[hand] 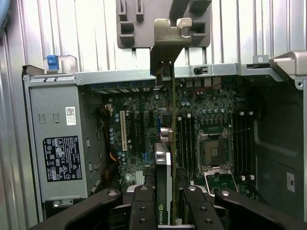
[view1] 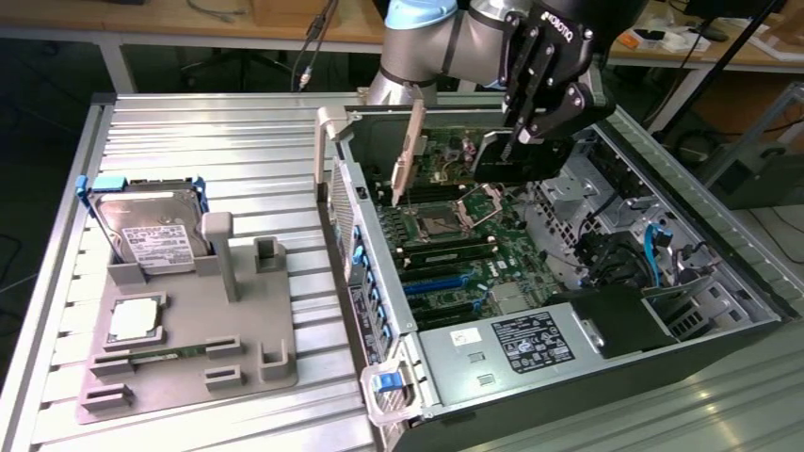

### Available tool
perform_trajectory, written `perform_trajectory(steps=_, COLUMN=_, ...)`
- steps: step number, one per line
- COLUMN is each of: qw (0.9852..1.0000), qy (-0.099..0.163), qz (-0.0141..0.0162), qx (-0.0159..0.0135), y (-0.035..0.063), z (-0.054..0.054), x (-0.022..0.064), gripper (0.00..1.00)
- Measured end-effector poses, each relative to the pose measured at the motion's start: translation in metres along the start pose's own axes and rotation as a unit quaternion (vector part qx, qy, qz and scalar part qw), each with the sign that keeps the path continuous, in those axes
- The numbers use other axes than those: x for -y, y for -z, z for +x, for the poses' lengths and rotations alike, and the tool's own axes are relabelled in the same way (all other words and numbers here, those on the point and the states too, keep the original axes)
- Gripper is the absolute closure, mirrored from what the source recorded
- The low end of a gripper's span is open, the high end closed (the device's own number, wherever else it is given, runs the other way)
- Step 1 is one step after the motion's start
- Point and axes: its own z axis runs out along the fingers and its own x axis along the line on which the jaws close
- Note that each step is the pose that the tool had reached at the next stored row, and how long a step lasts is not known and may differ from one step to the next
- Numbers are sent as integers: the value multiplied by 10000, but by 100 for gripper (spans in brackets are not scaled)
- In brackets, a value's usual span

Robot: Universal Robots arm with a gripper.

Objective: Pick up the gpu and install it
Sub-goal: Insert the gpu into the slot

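While the gripper [view1: 534, 127] grasps the gpu [view1: 500, 162] between its fingers, the card hangs on edge over the motherboard [view1: 453, 264] inside the open computer case [view1: 729, 282]; black shroud, thin green board; silver end bracket at the exterior view's left.

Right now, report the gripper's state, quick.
The gripper: closed on the gpu, holding it edge-on over the motherboard.

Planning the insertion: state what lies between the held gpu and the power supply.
Wrist view: motherboard with its expansion slots lies between gpu and power supply.
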Motion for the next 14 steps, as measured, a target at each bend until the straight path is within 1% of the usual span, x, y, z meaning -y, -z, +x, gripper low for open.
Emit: perform_trajectory(steps=14, qw=10000, qy=2, qz=0, qx=0, y=-37, z=-1, x=25, gripper=73)
